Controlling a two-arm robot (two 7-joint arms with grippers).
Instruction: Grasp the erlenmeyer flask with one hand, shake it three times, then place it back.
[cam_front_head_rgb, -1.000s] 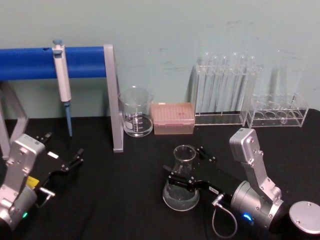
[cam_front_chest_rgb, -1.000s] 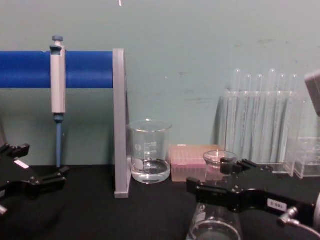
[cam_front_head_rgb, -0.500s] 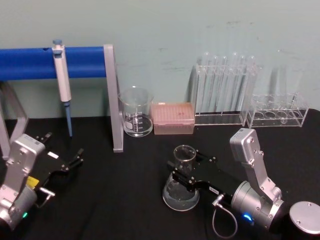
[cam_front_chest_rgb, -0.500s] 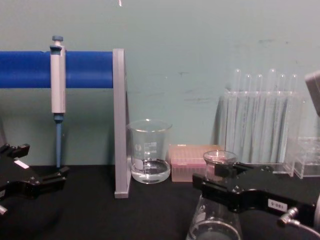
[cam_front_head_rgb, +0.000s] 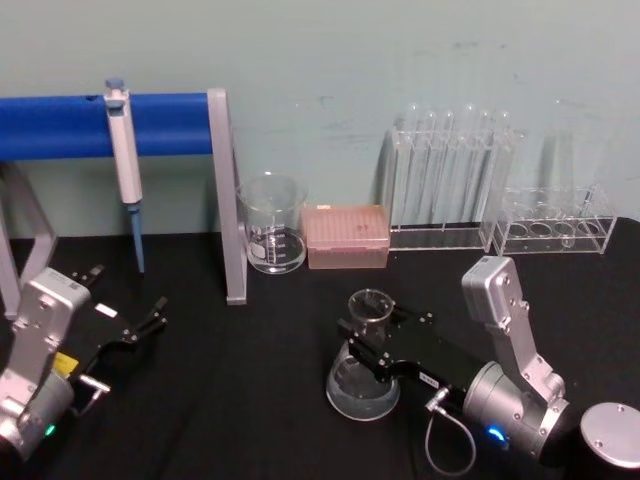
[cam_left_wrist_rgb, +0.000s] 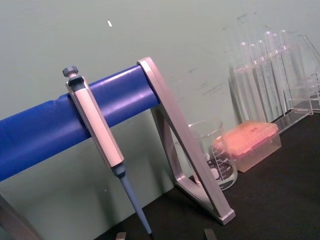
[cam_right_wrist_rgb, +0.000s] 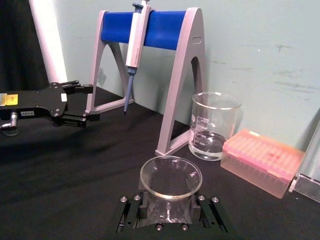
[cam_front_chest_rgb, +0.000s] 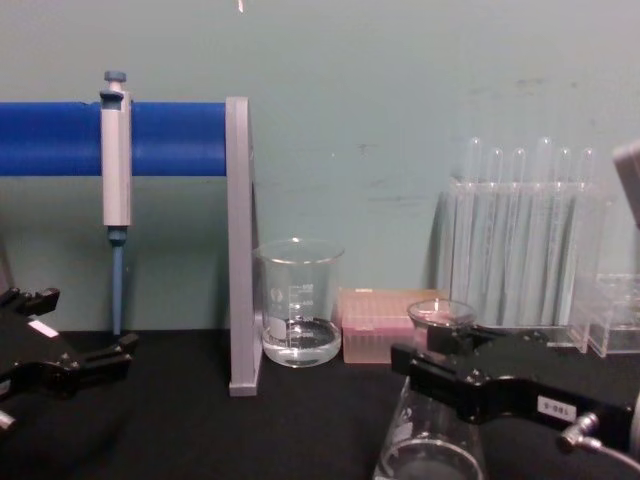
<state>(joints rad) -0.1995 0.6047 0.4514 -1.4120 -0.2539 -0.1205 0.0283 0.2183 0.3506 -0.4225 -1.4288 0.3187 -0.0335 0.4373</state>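
The erlenmeyer flask (cam_front_head_rgb: 360, 385) stands upright on the black table, right of centre, with a little clear liquid in its wide base. My right gripper (cam_front_head_rgb: 371, 343) reaches in from the right, and its two black jaws press against both sides of the flask's neck just under the rim. The right wrist view looks down on the flask's rim (cam_right_wrist_rgb: 171, 176) with that gripper (cam_right_wrist_rgb: 170, 212) shut around the neck. From the chest view, the flask (cam_front_chest_rgb: 428, 445) sits behind the right gripper (cam_front_chest_rgb: 440, 372). My left gripper (cam_front_head_rgb: 128, 292) rests open at the left, far from the flask.
A blue pipette stand (cam_front_head_rgb: 222, 200) holding a pipette (cam_front_head_rgb: 124, 160) stands at the back left. Behind the flask are a glass beaker (cam_front_head_rgb: 272, 238), a pink tip box (cam_front_head_rgb: 345, 237) and test tubes in a clear rack (cam_front_head_rgb: 450, 180). The grey round thing at the front right is part of my right arm.
My right gripper's jaws have closed from wide open around the flask's neck onto it. The flask stays on the table. The left arm has not moved.
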